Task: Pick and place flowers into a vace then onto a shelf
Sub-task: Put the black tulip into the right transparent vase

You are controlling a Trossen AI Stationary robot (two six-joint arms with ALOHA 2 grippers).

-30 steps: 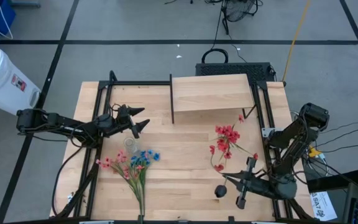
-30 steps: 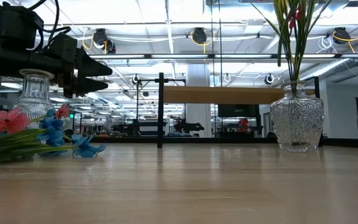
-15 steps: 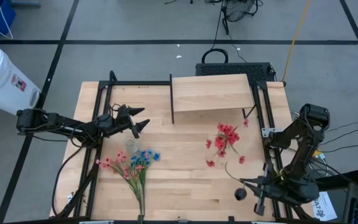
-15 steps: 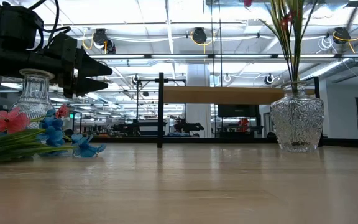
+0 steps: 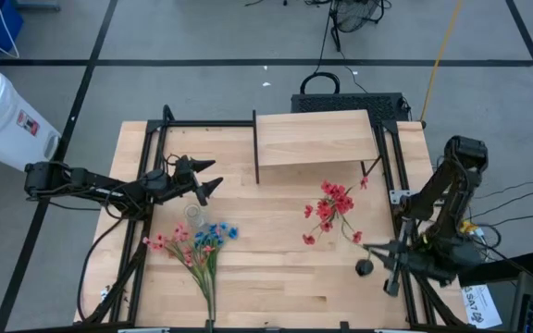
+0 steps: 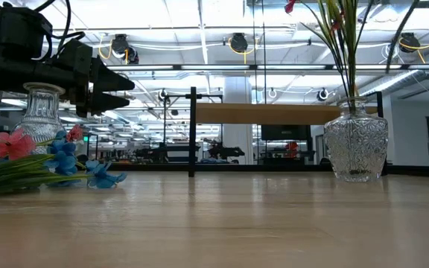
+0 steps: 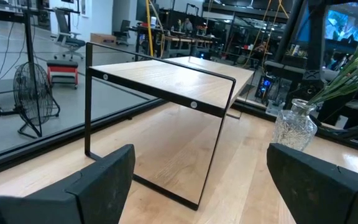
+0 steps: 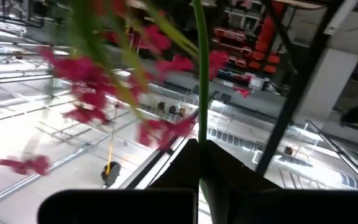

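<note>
**Red spray pinched by my right gripper, near the shelf**

My right gripper [image 5: 384, 252] has its fingers pinching the stem of the red flowers [image 5: 331, 208], blossoms just in front of the shelf [image 5: 315, 138]. My left gripper [image 5: 209, 178] hovers beside the shelf, fingers spread. Pink and blue flowers [image 5: 195, 242] lie farther from it.

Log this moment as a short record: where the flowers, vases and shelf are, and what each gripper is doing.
Red flowers: stems in the large glass vase, which stands on the table
Right gripper: shut on a red flower stem above that vase
Pink and blue flowers: lying on the table
Small glass vase: upright beside them, holding no flowers
Left gripper: open, hovering near the small vase, holding nothing
Shelf: at the table's far side, no vase on it
</note>
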